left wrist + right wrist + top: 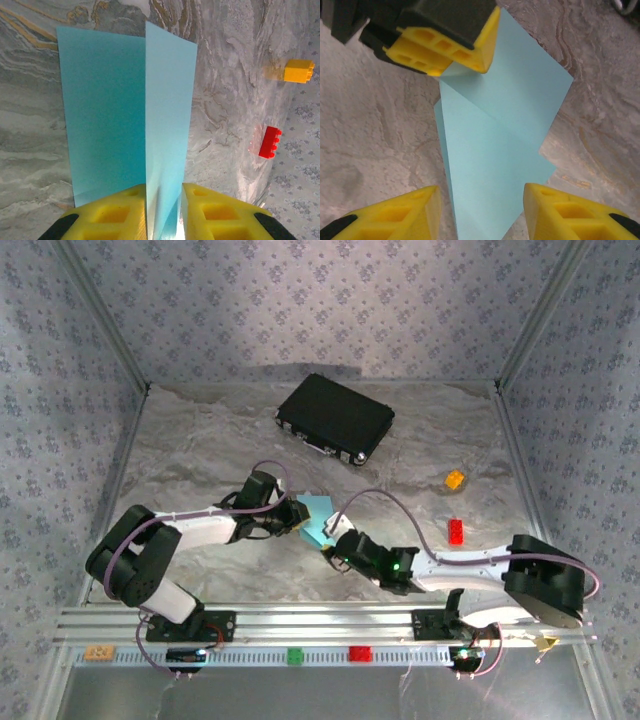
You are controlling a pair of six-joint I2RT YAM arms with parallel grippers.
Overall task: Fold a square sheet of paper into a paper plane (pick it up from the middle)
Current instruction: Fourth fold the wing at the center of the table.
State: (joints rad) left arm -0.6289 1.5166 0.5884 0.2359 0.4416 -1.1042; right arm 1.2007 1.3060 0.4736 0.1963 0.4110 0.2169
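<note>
We find the square sheet of paper (318,518) near the centre of the marbled table (200,440), between the two grippers. It is thin, light blue and partly folded. In the left wrist view a straight crease runs along its length, with a darker panel flat on the table and a lighter panel rising from the crease. The left gripper (164,192) straddles that raised panel, its yellow jaws slightly parted, wider than the sheet is thick. The right gripper (481,192) stands with jaws wide apart, clamping nothing, and a pointed corner of the sheet lies between them. A black hard case (335,418) lies farther back, and an orange block (455,479) and a red block (456,531) lie well to the right.
</note>
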